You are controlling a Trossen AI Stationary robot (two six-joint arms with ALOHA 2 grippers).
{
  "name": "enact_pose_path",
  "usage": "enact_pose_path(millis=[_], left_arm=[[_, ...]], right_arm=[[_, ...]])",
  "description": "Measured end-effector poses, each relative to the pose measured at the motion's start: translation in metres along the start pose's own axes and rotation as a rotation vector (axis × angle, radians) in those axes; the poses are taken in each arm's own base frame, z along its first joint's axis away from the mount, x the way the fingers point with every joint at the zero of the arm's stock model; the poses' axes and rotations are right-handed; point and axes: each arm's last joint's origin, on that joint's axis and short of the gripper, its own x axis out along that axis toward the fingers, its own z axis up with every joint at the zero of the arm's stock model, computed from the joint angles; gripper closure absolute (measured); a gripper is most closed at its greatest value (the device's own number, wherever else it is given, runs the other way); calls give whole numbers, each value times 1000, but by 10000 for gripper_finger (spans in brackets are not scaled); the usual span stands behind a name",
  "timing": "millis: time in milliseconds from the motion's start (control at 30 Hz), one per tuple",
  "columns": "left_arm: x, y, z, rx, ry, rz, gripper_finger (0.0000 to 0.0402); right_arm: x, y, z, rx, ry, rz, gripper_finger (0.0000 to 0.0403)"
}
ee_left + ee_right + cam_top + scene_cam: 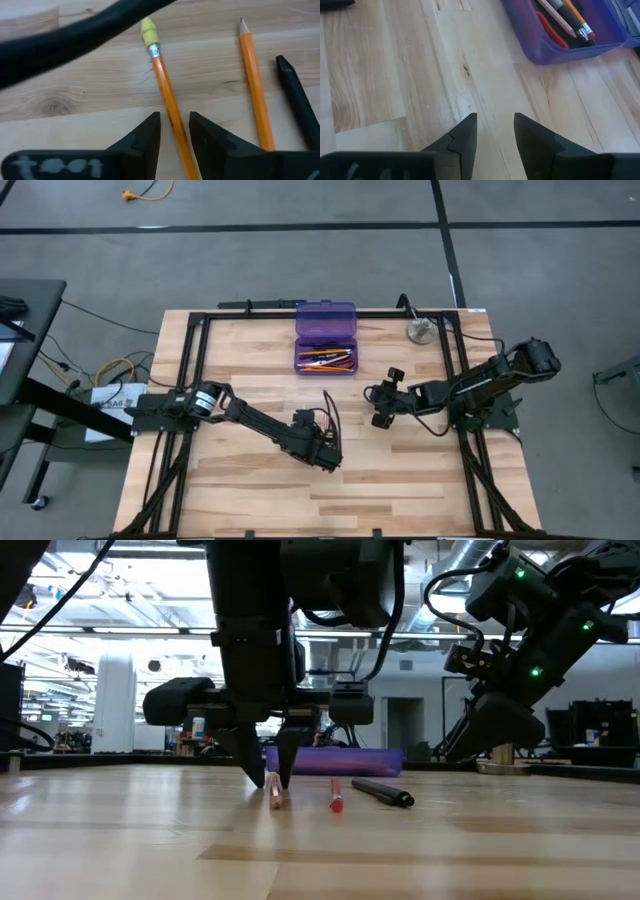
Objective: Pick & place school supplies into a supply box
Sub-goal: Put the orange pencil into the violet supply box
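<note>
Three loose items lie on the counter (250, 490) under the left arm: a pencil (167, 95) with a yellow eraser, a second pencil (255, 85) just beside it, and a black pen (297, 97) next to that. The left gripper (175, 132) is down at the counter with its fingers straddling the first pencil; in the left wrist view a sliver of gap shows on each side of the shaft, so it looks released rather than clenched, though the low view has the tips pinched close around the pencil's end and I cannot rule out light contact. The box (326, 338) sits open at the far middle of the counter, well apart from these items, already holding several pencils and pens. The right gripper (495, 130) hovers near the box with its fingers apart and nothing between them, waiting.

By my reading, the step in hand is the grasp of the eraser pencil. Next comes closing fully on the shaft, lifting straight up clear of the neighbouring pencil, then carrying it over the box.
</note>
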Motion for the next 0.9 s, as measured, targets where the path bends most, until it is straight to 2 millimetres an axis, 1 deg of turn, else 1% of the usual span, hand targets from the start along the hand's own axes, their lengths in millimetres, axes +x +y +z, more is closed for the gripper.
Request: enact_pose_path(millis=[300, 400, 567, 600, 767, 900], left_arm=[[5, 0, 2, 5, 60, 19, 308], [6, 0, 3, 16, 65, 22, 327], [7, 1, 4, 31, 61, 36, 385], [7, 1, 5, 30, 62, 38, 391], [8, 1, 6, 19, 52, 43, 389], [9, 1, 7, 11, 23, 38, 396]], right_arm=[[0, 0, 0, 1, -3, 0, 280], [0, 0, 0, 1, -3, 0, 280], [0, 0, 0, 1, -3, 0, 280], [0, 0, 0, 1, -3, 0, 280], [0, 0, 0, 1, -3, 1, 280], [0, 0, 0, 1, -2, 2, 281]])
